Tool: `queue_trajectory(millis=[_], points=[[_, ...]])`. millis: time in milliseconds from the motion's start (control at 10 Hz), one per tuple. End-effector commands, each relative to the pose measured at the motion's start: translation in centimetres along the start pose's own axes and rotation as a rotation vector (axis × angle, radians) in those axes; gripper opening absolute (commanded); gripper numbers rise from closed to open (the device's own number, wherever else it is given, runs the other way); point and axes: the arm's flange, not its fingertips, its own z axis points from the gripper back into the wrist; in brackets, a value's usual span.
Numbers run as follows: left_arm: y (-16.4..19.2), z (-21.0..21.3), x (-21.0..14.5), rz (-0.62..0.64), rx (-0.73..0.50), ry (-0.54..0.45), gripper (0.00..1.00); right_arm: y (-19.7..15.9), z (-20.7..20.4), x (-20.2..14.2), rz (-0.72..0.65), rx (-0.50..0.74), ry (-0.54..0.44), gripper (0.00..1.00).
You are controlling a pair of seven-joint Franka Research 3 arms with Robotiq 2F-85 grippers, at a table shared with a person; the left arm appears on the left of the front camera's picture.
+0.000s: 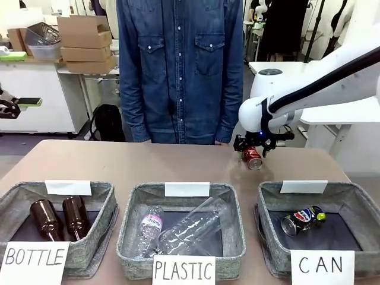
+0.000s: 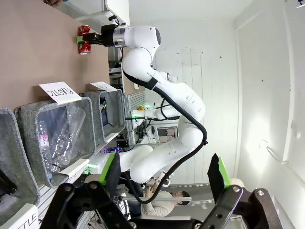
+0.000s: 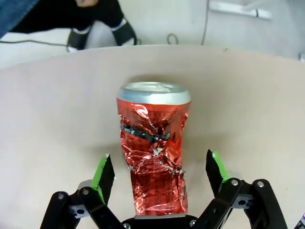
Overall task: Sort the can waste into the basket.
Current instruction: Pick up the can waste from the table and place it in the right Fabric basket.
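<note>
The red can (image 3: 153, 152) ends just above the bottom edge in the right wrist view, its lower end at the base of the open right gripper (image 3: 159, 174); from the front, that gripper partly covers the can. In the CAN basket (image 1: 356, 202), the dark can's (image 1: 301, 219) print is too small to read. The basket's right wall is cut by the frame. Left of it, the BOTTLE basket (image 1: 12, 199) is cropped too.
</note>
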Motion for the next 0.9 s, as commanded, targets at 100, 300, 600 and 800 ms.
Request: queue_trajectory(millis=[100, 300, 600, 800], points=[[-0.4, 0.1, -0.3, 0.014, 0.003, -0.004, 0.96, 0.3, 0.7, 0.1, 0.005, -0.101, -0.006, 0.76], [-0.4, 0.1, -0.3, 0.014, 0.003, -0.004, 0.96, 0.2, 0.6, -0.2, 0.005, -0.114, 0.002, 0.17], [-0.4, 0.1, -0.3, 0.014, 0.003, -0.004, 0.96, -0.5, 0.8, -0.4, 0.003, -0.128, 0.021, 0.00], [-0.4, 0.1, -0.3, 0.014, 0.003, -0.004, 0.96, -1.0, 0.9, -0.3, 0.006, -0.109, 0.040, 0.00]])
